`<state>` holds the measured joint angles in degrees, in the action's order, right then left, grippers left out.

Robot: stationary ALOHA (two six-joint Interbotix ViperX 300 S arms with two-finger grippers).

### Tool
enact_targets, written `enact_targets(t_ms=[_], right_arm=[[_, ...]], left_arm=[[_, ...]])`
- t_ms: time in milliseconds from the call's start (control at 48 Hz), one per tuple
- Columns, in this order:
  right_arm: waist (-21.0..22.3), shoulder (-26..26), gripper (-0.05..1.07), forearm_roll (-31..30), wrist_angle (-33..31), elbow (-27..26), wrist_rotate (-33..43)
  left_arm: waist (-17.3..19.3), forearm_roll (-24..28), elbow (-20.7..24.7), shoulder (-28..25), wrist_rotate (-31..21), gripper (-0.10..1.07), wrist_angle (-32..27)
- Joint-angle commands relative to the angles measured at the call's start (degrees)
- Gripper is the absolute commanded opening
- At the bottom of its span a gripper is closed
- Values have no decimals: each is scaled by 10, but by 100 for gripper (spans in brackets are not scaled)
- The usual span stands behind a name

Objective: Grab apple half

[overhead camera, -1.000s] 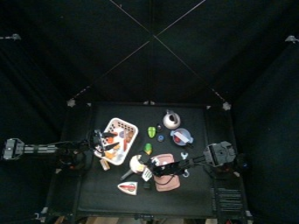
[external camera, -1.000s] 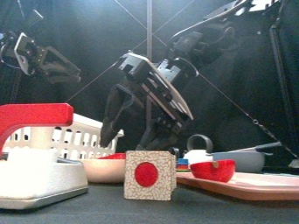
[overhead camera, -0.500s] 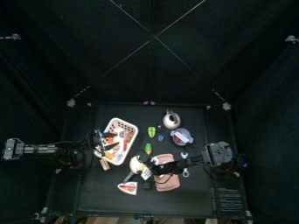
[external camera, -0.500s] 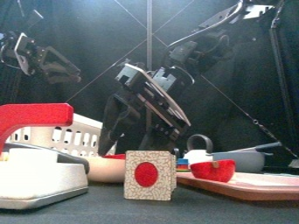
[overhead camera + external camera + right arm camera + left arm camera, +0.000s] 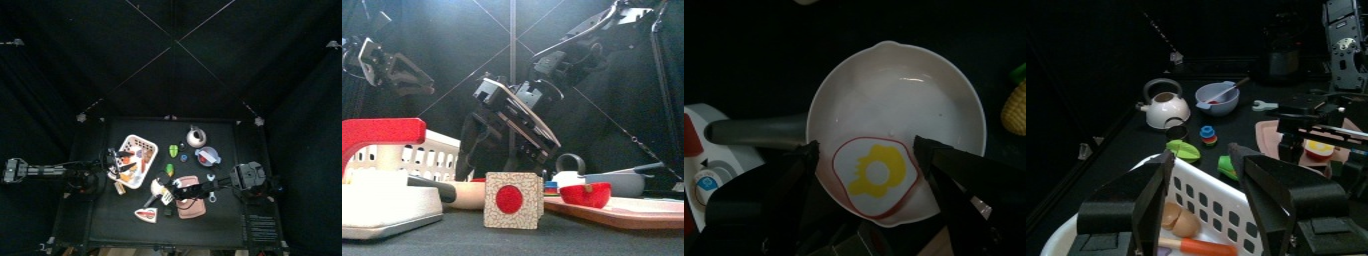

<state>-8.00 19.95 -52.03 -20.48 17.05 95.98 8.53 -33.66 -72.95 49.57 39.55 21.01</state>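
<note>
The apple half [image 5: 873, 176], a round piece with a pale face, a yellow core and a red rim, sits between the jaws of my right gripper [image 5: 869, 158], which is open around it. It lies in a white bowl [image 5: 905, 95]. In the left wrist view another round piece [image 5: 1317, 148] shows beside the right arm's jaws, on the pink board. From above, my right gripper [image 5: 179, 186] is near the table's middle. My left gripper [image 5: 1213, 175] stands open over the white basket [image 5: 1207, 205] at the left and holds nothing.
The basket [image 5: 138, 150] holds toy food. A white kettle [image 5: 1165, 106], a blue bowl [image 5: 1221, 96] and green pieces [image 5: 1184, 151] lie behind it. A pink board [image 5: 195, 205] lies near the front. A block with a red dot [image 5: 512, 200] and a red-and-white toy iron stand at the front edge.
The right arm has moved only a little at the white bowl. The left arm has not moved.
</note>
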Motion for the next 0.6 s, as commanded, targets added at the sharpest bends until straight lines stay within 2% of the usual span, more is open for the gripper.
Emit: enact_targets(t_ms=[0, 167, 250, 333, 438, 583], right_arm=[[6, -37, 104, 9, -18, -30, -1], [5, -66, 104, 72, -83, -48, -27], [3, -75, 104, 121, -129, -57, -76], [3, -72, 104, 197, -199, -81, -148], [4, -51, 104, 265, -246, -119, -237], [7, -7, 104, 341, -262, -171, -321]], left_arm=[[2, 2, 6, 0, 0, 86, 4], [2, 2, 6, 0, 0, 86, 4], [2, 2, 5, -1, 1, 86, 4], [3, 2, 5, 0, 1, 86, 4], [3, 2, 5, -1, 1, 86, 4], [3, 2, 4, 0, 1, 86, 4]])
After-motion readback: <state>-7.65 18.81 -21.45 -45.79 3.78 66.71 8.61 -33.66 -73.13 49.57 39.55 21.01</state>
